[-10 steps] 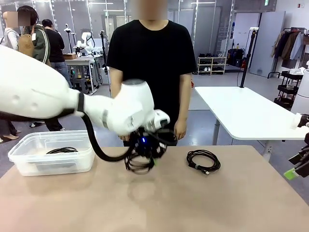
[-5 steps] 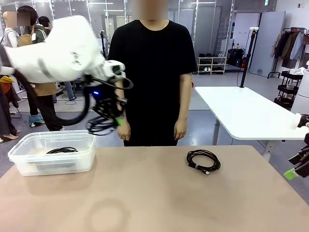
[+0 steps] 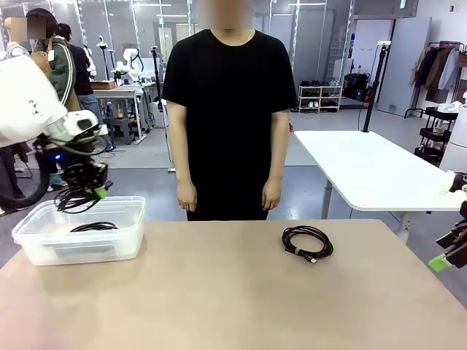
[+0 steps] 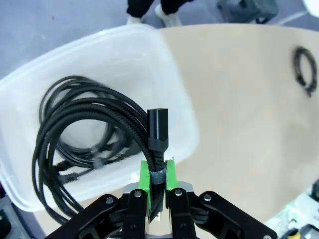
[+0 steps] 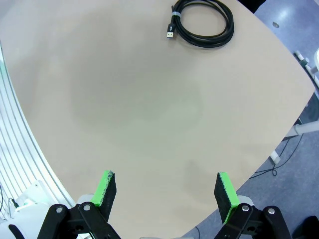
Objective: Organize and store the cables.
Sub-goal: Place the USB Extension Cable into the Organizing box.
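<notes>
Black cable coil point(image 4: 158, 124) hung over the clear bin point(image 3: 80, 248), pinched near its plug in the closed left gripper point(image 4: 157, 174), second coil point(image 3: 93, 227) probably lay inside the bin, third coil point(image 3: 307, 243) lay on the tan table point(image 3: 219, 306) right of the bin, right gripper point(image 5: 166, 191) gaped wide and empty, a person point(image 3: 228, 109) stood beyond the bin, green ceiling sign point(image 3: 402, 4) was too small to read

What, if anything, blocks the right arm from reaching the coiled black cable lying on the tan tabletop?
Likely nothing, so probably yes. The right gripper is open and empty, and only bare tan tabletop lies between it and the coiled black cable.
</notes>
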`<state>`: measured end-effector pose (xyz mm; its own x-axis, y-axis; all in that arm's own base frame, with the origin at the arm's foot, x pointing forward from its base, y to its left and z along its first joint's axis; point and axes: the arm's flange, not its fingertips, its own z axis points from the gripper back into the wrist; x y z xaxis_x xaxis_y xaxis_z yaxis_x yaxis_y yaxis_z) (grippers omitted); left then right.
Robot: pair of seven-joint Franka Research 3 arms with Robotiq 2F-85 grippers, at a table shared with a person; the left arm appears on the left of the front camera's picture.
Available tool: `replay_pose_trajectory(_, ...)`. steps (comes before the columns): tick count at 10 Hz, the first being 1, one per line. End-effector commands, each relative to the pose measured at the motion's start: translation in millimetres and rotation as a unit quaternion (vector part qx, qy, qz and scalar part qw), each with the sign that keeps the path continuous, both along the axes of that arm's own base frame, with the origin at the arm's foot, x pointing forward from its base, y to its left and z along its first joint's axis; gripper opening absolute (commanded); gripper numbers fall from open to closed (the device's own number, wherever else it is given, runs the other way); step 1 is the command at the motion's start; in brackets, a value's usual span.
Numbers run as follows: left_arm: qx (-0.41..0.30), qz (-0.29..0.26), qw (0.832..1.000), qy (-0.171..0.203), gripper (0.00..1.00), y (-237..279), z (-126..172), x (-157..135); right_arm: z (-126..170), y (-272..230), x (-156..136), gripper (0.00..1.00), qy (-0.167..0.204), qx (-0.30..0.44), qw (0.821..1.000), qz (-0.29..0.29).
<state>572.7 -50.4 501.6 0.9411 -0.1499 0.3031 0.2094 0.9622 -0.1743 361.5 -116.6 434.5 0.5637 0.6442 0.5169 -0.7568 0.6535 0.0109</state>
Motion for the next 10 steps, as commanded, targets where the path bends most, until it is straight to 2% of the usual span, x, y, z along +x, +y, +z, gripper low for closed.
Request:
replay_pose_trajectory(1, -0.034, 0.005, 0.999, 0.011, 0.00, 20.3, -21.4, 27.7, 0.0, -0.2, 0.7, 1.00, -0.001, 0.005, 1.000, -0.004)
replay_pose_trajectory(4, -0.042, 0.023, 0.998, 0.040, 0.00, 42.9, -52.3, 55.3, 0.0, -0.2, 0.7, 1.00, -0.001, 0.005, 1.000, -0.004)
replay_pose_trajectory(5, -0.046, 0.034, 0.997, 0.053, 0.19, 42.4, -56.1, 58.3, 0.0, -0.2, 0.7, 1.00, -0.001, 0.005, 1.000, -0.004)
replay_pose_trajectory(6, -0.045, 0.037, 0.996, 0.062, 0.57, 40.4, -59.0, 61.3, 0.0, -0.2, 0.7, 1.00, -0.001, 0.005, 1.000, -0.004)
replay_pose_trajectory(7, -0.042, 0.038, 0.996, 0.067, 0.62, 39.4, -61.2, 61.2, 0.0, -0.2, 0.7, 1.00, -0.001, 0.005, 1.000, -0.004)
replay_pose_trajectory(8, -0.041, 0.041, 0.996, 0.070, 0.98, 39.2, -62.0, 59.9, 0.0, -0.2, 0.7, 1.00, -0.001, 0.005, 1.000, -0.004)
replay_pose_trajectory(10, -0.039, 0.048, 0.996, 0.070, 1.00, 38.2, -64.4, 51.6, 0.0, -0.2, 0.7, 1.00, -0.001, 0.005, 1.000, -0.004)
